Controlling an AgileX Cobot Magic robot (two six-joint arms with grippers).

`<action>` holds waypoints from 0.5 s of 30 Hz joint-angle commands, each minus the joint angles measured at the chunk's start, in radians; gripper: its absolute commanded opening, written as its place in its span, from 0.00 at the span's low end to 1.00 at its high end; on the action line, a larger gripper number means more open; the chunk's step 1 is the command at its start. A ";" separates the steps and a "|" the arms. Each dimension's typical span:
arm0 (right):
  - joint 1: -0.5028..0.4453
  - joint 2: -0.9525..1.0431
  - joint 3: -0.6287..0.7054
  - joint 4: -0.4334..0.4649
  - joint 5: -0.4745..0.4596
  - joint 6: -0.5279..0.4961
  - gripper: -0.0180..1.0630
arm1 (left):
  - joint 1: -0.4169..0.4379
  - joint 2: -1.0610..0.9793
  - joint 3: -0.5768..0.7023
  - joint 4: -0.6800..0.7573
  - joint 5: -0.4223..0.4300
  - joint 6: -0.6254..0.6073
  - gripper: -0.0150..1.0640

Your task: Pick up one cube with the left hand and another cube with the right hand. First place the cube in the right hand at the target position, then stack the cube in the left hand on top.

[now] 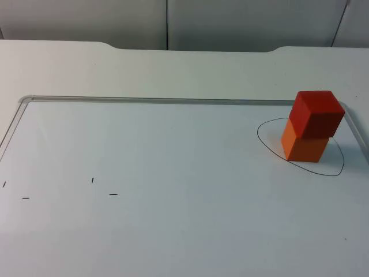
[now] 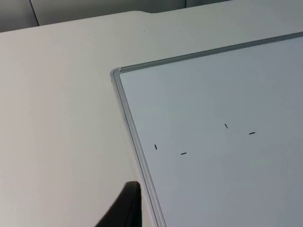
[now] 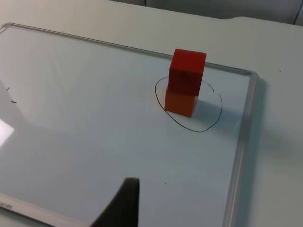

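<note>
Two cubes stand stacked at the right of the top view: we see the red cube (image 1: 316, 113) resting on the orange cube (image 1: 305, 147), slightly turned against it, inside the hand-drawn black ring (image 1: 271, 151) near the whiteboard's (image 1: 173, 173) far right corner. Small black tick marks (image 1: 113, 194) sit at the lower left. We see one black fingertip of the left gripper (image 2: 124, 208) above the board's frame edge and one of the right gripper (image 3: 124, 204) over the board; whether either gripper's fingers are spread, we cannot tell.
</note>
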 commanded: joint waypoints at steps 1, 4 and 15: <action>-0.002 -0.004 0.007 0.000 -0.012 0.004 0.99 | 0.001 -0.005 0.002 -0.008 -0.014 0.000 0.99; -0.002 -0.004 0.007 0.000 -0.012 0.004 0.99 | 0.001 -0.005 0.002 -0.008 -0.014 0.000 0.99; -0.002 -0.004 0.007 -0.030 -0.012 0.070 0.99 | 0.001 -0.005 0.002 -0.008 -0.014 0.000 0.99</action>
